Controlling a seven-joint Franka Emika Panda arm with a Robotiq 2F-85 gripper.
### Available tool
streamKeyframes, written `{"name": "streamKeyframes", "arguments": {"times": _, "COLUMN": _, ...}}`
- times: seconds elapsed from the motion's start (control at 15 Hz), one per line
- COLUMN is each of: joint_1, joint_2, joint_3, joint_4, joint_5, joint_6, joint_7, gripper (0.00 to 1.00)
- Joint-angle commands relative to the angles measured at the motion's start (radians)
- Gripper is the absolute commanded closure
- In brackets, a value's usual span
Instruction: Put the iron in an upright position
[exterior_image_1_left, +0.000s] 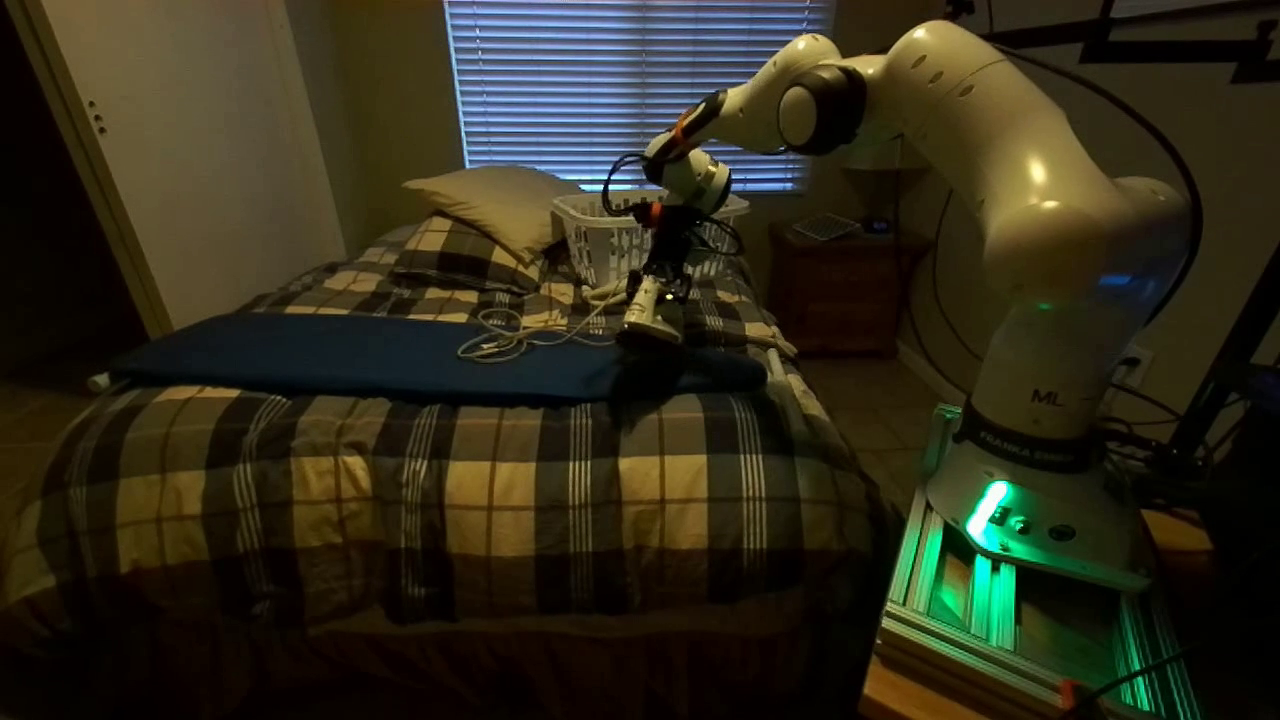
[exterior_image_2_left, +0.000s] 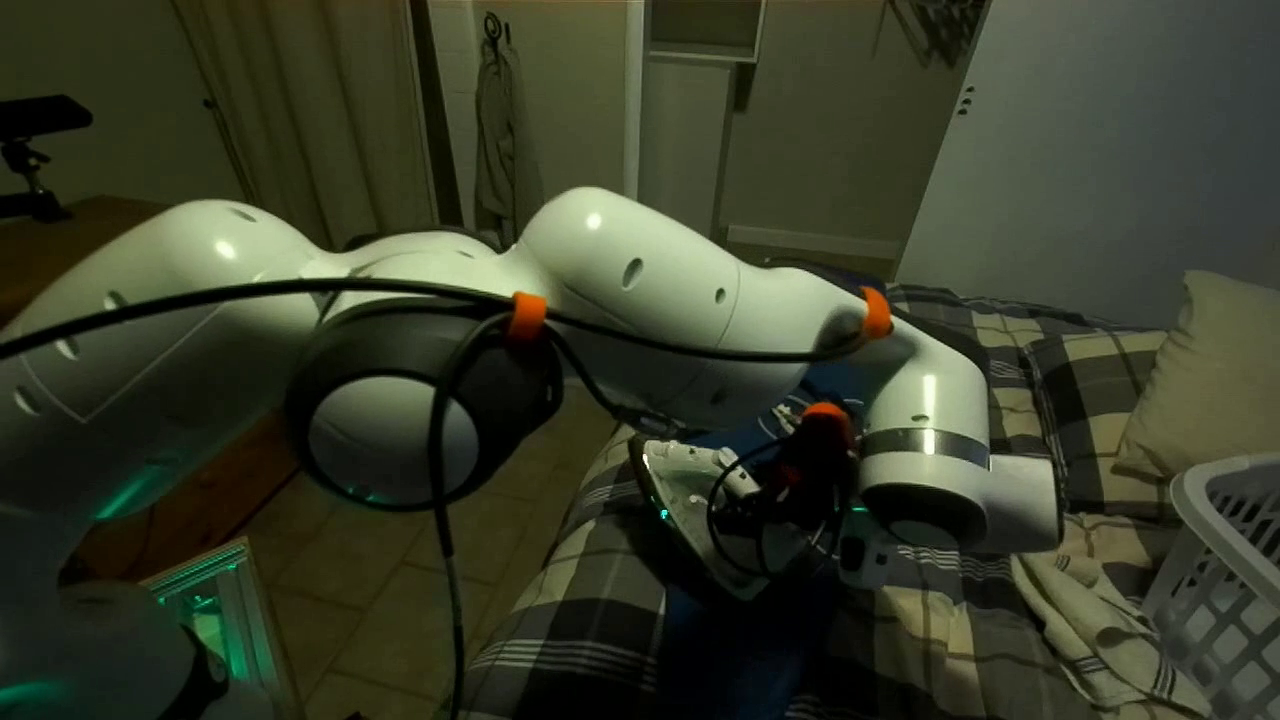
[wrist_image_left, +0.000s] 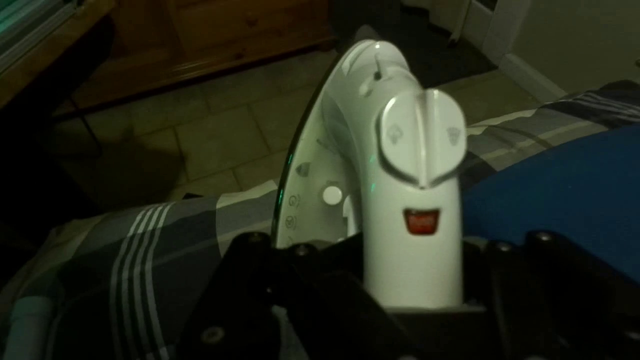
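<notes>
The iron (exterior_image_1_left: 652, 312) is pale with a dark sole edge and hangs from my gripper (exterior_image_1_left: 662, 288) over the right end of the blue ironing board (exterior_image_1_left: 300, 350). A dark shadow lies below it, and I cannot tell whether it touches the board. In an exterior view the iron (exterior_image_2_left: 690, 485) looks tilted. In the wrist view the iron (wrist_image_left: 400, 200) shows its dial and red light, tip toward the top. My fingers (wrist_image_left: 412, 260) are closed around its handle, one on each side. Its pale cord (exterior_image_1_left: 500, 335) lies looped on the board. The heel is hidden.
A white slatted laundry basket (exterior_image_1_left: 597, 240) stands behind the iron on the plaid bed (exterior_image_1_left: 450, 500). A cream pillow (exterior_image_1_left: 500, 205) leans at the back. A striped cloth (exterior_image_2_left: 1110, 630) lies beside the basket. A wooden nightstand (exterior_image_1_left: 840, 290) stands right of the bed.
</notes>
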Motion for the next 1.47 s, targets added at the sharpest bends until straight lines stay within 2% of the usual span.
{"name": "streamKeyframes", "arguments": {"times": 0.0, "joint_1": -0.068, "joint_2": 0.057, "joint_3": 0.031, "joint_4": 0.086, "joint_5": 0.122, "joint_6": -0.117, "joint_7": 0.070, "gripper": 1.00}}
{"name": "streamKeyframes", "arguments": {"times": 0.47, "joint_1": -0.123, "joint_2": 0.143, "joint_3": 0.059, "joint_4": 0.124, "joint_5": 0.300, "joint_6": -0.198, "joint_7": 0.109, "gripper": 1.00}}
{"name": "streamKeyframes", "arguments": {"times": 0.8, "joint_1": -0.141, "joint_2": 0.189, "joint_3": 0.074, "joint_4": 0.144, "joint_5": 0.406, "joint_6": -0.275, "joint_7": 0.189, "gripper": 1.00}}
{"name": "streamKeyframes", "arguments": {"times": 1.4, "joint_1": -0.207, "joint_2": 0.311, "joint_3": 0.128, "joint_4": 0.235, "joint_5": 0.420, "joint_6": -0.357, "joint_7": 0.284, "gripper": 1.00}}
